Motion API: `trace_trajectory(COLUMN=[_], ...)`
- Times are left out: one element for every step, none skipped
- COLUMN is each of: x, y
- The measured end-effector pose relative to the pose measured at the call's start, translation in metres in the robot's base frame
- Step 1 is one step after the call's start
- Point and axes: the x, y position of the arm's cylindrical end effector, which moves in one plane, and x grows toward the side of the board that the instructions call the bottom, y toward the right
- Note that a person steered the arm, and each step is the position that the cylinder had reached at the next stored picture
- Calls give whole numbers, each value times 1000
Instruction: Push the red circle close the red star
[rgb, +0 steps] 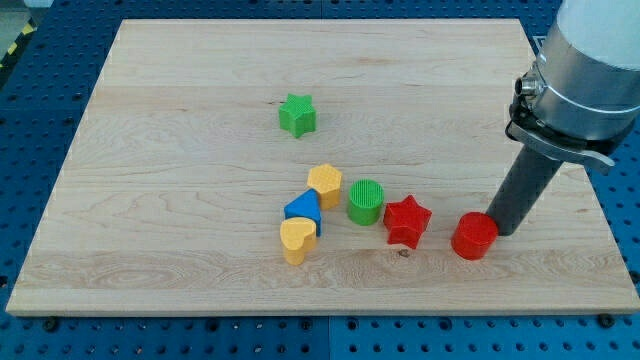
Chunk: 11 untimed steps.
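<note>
Down on the wooden board (180, 120) at the view's lower right: my tip (503, 230), the bare end of a dark rod with nothing clasped and nothing to clasp with, pressed right up against the right side of the red circle (474, 236). Just to the view's left of that circle, apart by a narrow strip of wood, the red star (407, 221), then the green circle (366, 201), the yellow hexagon (325, 185), a blue block (303, 210) and the yellow heart (298, 240) bunched together. Up towards the view's top, well apart from all of that, the green star (297, 115).
</note>
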Motion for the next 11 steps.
trace_trajectory(x=[0, -4, -13, 5, 35, 35, 47, 64, 70, 54, 49], y=[-11, -27, 4, 59, 68, 68, 66, 65, 24, -15, -25])
